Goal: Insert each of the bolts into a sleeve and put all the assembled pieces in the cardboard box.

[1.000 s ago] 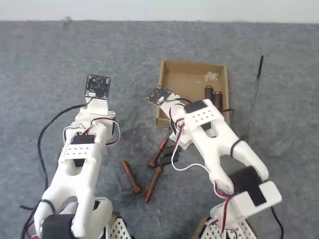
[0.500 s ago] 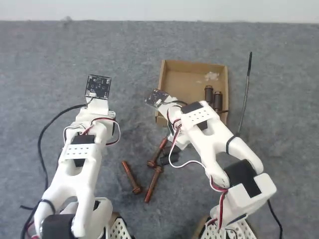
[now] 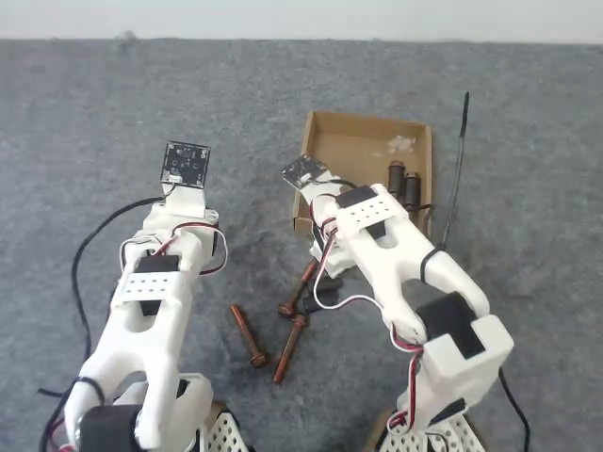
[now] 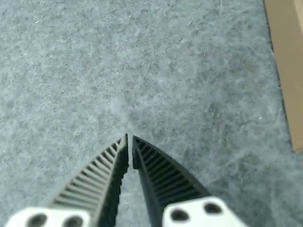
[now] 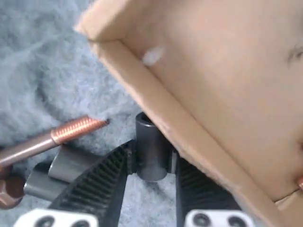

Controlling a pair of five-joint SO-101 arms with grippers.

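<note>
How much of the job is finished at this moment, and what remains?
Done, it seems: two dark pieces lie in the cardboard box. In hand: the right gripper is part open around a sleeve, just outside the box wall. Left: three bolts lie loose on the carpet; the left gripper is shut, empty.

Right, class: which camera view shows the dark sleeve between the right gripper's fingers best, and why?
The right wrist view: the sleeve stands close up in the right gripper, beside the cardboard box wall. In the high view the right arm covers it; the left wrist view faces carpet elsewhere.
</note>
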